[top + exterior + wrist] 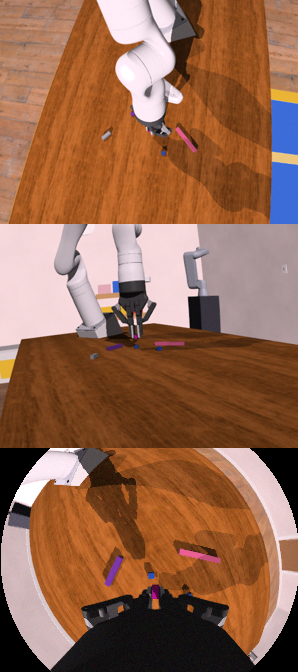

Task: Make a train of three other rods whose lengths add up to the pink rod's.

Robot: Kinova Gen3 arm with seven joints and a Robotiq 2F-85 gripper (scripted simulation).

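My gripper is shut on the magenta rod and holds it above the table, near one blue rod. The magenta rod shows between the fingertips. That blue rod is hidden under the gripper in the top view. Another blue rod lies apart from it, nearer the pink rod. The purple rod lies flat, partly hidden by the arm in the top view. The grey rod lies apart.
The pink rod lies flat to the right of the gripper in the top view. The arm's base stands at the back of the wooden table. Arm shadows cross the right side.
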